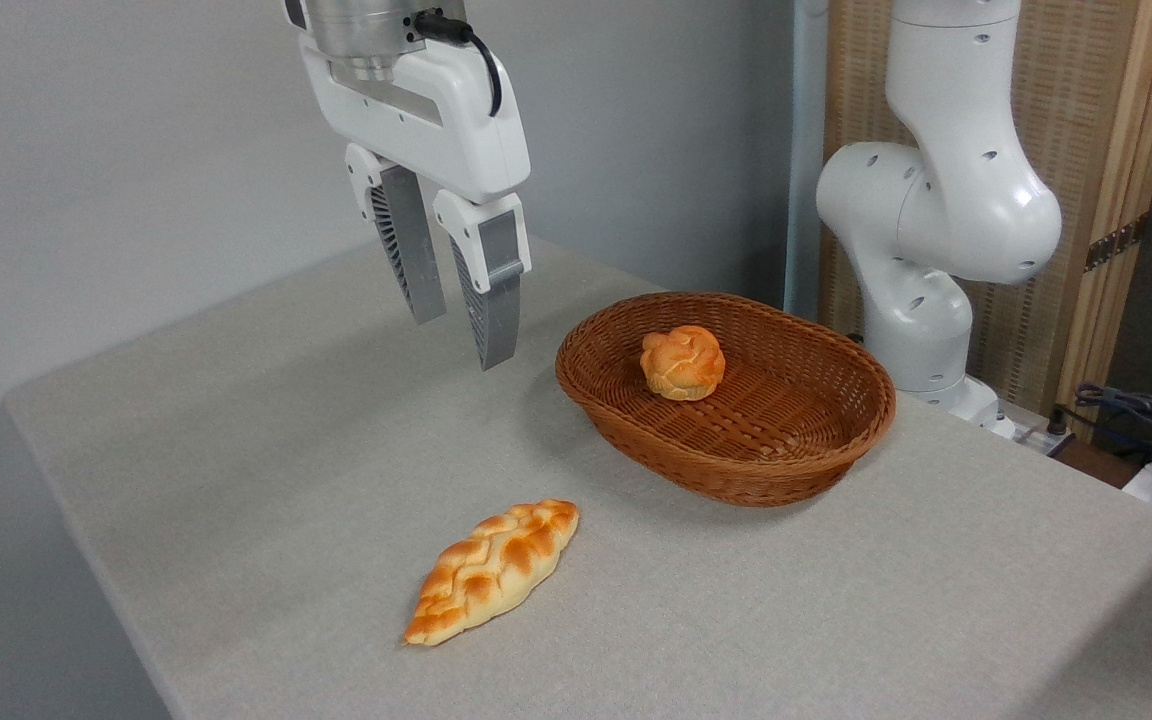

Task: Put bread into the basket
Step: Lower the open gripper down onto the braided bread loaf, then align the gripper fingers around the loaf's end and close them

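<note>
The golden-yellow braided leaf-shaped loaf (492,571) lies on the grey cloth-covered surface (236,480), below and toward the camera from the raised end effector (456,335), whose fingers are spread and empty; its long axis runs diagonally, lower-left to upper-right, toward the oval brown wicker basket (736,470)

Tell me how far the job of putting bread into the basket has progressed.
Done: nothing for the braided loaf, which lies on the table. The basket holds only a small round bun. In hand: nothing; the gripper hangs open above the table. Left: grasp, carry, release.
</note>
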